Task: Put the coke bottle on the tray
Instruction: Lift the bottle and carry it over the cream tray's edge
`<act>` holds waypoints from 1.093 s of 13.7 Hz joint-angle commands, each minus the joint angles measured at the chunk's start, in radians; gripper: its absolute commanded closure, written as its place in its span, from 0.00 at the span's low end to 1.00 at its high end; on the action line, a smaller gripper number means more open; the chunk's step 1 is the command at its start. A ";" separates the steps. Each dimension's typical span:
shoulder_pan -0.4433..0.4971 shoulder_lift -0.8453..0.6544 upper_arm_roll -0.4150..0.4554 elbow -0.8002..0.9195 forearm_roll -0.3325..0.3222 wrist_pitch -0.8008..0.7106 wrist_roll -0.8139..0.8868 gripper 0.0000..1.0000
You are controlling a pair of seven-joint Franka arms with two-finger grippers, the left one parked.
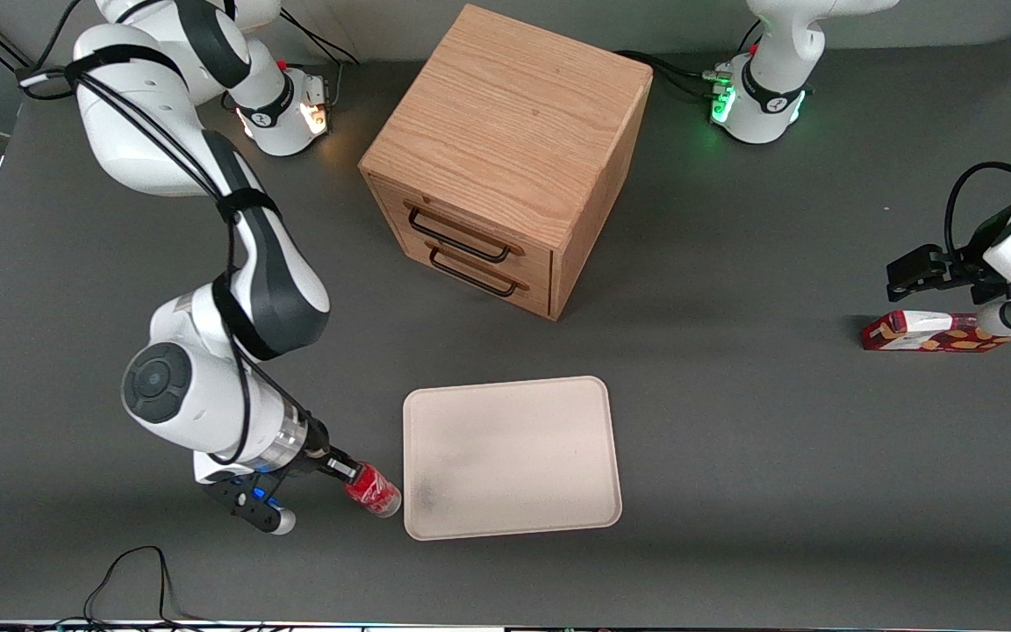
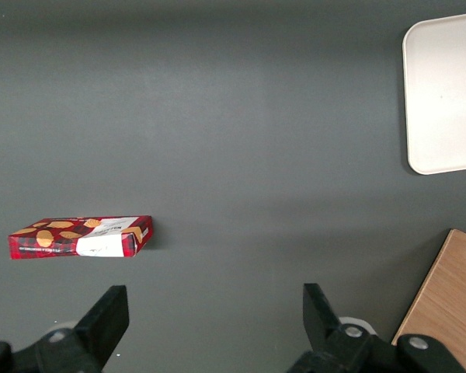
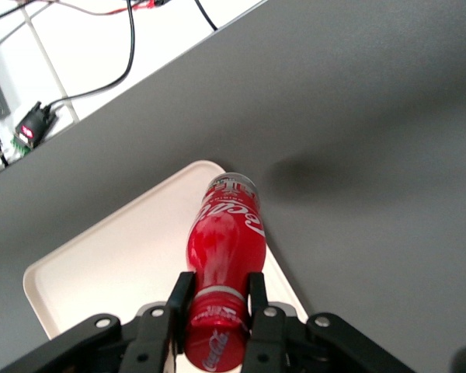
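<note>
Gripping the coke bottle [image 3: 224, 256] by its neck, the jaws [image 1: 343, 468] hold it tilted beside the tray [image 1: 558, 518]; its base could clip the rim or topple on release.

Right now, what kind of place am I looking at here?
Probably a robot lab test bench. White arms are bolted to a grey table, cables trail off it, and staged props sit around: a wooden drawer box, a tray, and a coke bottle held in the gripper.

Front view overlooks the whole table; all three views share the tray [image 1: 514, 456].
</note>
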 commanded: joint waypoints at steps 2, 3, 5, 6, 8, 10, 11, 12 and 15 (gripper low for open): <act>0.036 0.056 -0.001 0.059 -0.048 0.066 0.088 1.00; 0.040 0.063 -0.001 0.058 -0.048 0.083 0.088 1.00; 0.053 0.073 0.000 0.058 -0.048 0.112 0.090 1.00; 0.057 0.082 -0.001 0.056 -0.051 0.120 0.088 1.00; 0.067 0.098 0.000 0.058 -0.087 0.121 0.084 1.00; 0.077 0.112 0.000 0.058 -0.107 0.121 0.068 1.00; 0.079 0.118 0.002 0.058 -0.121 0.124 0.065 1.00; 0.085 0.122 0.003 0.058 -0.124 0.135 0.065 1.00; 0.102 0.133 0.003 0.056 -0.128 0.135 0.067 1.00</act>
